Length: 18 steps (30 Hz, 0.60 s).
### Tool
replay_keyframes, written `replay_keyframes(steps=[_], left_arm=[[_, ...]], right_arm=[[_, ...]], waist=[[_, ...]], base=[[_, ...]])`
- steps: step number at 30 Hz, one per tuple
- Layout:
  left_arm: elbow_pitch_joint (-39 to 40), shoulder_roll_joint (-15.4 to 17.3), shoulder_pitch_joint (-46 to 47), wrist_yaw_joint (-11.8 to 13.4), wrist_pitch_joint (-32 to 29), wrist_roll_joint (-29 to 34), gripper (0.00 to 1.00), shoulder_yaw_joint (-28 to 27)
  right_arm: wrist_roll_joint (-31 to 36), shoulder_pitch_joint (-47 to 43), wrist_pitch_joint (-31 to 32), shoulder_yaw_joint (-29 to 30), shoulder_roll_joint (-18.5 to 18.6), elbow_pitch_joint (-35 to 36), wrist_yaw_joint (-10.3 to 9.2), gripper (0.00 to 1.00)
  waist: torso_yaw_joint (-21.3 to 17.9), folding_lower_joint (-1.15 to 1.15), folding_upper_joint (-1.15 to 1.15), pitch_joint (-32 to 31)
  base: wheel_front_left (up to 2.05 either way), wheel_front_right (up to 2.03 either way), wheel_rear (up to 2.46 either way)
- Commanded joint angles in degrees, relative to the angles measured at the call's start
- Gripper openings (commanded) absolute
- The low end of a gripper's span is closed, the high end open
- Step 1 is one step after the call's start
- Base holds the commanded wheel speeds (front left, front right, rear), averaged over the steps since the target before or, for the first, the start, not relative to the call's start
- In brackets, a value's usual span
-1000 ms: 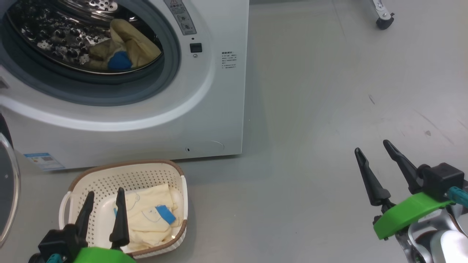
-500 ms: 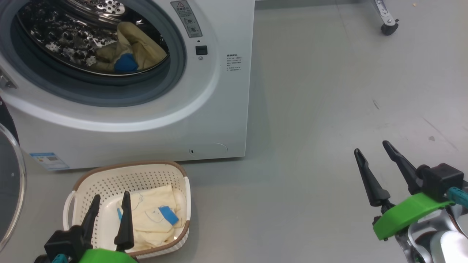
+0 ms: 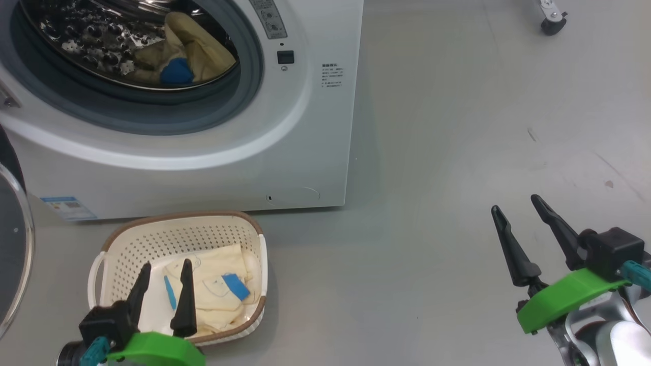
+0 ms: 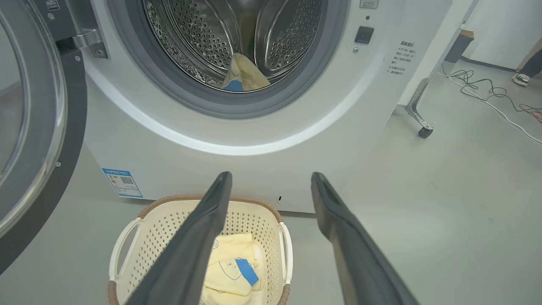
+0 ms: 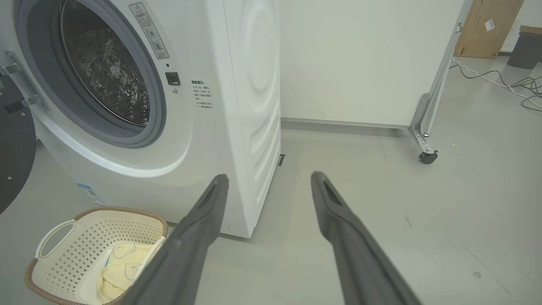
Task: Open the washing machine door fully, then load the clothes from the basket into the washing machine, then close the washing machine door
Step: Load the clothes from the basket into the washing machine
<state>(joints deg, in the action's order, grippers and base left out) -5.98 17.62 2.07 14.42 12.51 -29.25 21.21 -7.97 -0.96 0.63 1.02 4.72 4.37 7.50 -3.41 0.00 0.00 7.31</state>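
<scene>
Head view: the left claw (image 3: 167,264), fingers spread wide and empty, has edged over the small cream perforated plastic basket (image 3: 178,236); the cream-yellow bear-print clothes (image 3: 213,269) lie just beneath its tips. Beyond, the big white washing machine (image 3: 203,173) stands open, one garment (image 3: 203,51) inside. Another pick looks next.

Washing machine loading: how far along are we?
Done: door stands open, one garment lies in the drum. In hand: open left gripper hovers by the basket, holding nothing. Left: load the clothes lying in the basket, then close the door.
</scene>
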Motion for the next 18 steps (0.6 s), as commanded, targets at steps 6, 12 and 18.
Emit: replay_keyframes(steps=[6, 12, 18], left_arm=[[-4.83, -0.91, 7.88, 4.92, -0.65, -0.61, 1.0, -1.08], [-17.1, -2.47, 15.79, 1.26, -2.91, -2.95, 1.0, -0.78], [-34.55, -3.68, 27.47, -4.53, -6.59, -5.85, 1.0, -0.89]], right_arm=[[0.01, 3.03, -0.94, -1.76, 0.51, 2.63, -0.01, 1.0], [-0.75, 5.63, -1.75, -2.6, 0.47, 3.11, -0.01, 1.0], [-1.72, 9.47, -3.44, -3.13, 0.36, 3.01, -0.01, 1.0]], waist=[[-0.54, 0.0, 0.0, 4.64], [-2.8, 0.0, 0.0, 11.08], [-6.51, 0.0, 0.0, 20.49]], base=[[0.0, 0.0, 0.0], [0.0, 0.0, 0.0], [0.0, 0.0, 0.0]])
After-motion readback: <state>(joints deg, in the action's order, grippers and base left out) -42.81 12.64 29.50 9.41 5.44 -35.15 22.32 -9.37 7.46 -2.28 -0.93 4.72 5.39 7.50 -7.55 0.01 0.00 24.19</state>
